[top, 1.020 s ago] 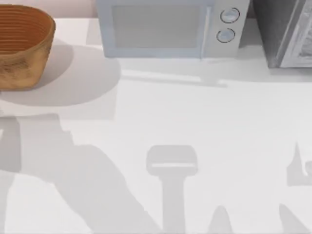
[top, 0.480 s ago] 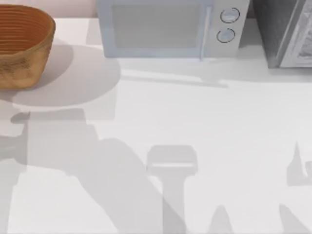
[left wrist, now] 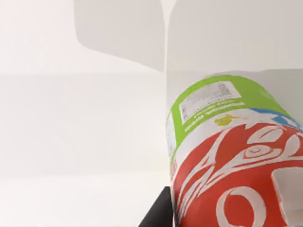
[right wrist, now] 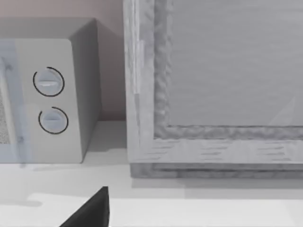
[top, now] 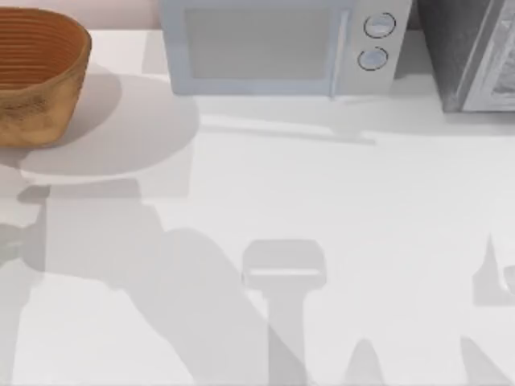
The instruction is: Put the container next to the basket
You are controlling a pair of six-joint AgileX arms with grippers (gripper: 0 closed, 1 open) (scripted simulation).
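So the can (left wrist: 227, 161) sat right against the left wrist camera, seemingly clamped by the left gripper, with the basket (top: 36, 76) at the table's far-left corner. Right arm idle, fingers untellable.

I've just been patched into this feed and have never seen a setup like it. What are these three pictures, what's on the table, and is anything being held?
This is a simulated pair of AgileX arms with two-finger grippers at a white table.

The top view looks down from above. It shows the basket at the table's far left, a microwave at the back and a grey cabinet at the far right. The grey shapes on the table are shadows of the arms.

The left wrist view is from the camera on the left arm. The container, a can with red, blue and green bands, sits right up against that camera, probably in the left gripper, though the fingers aren't clearly visible.

The right wrist view faces the microwave's dials and the cabinet; that arm looks parked.
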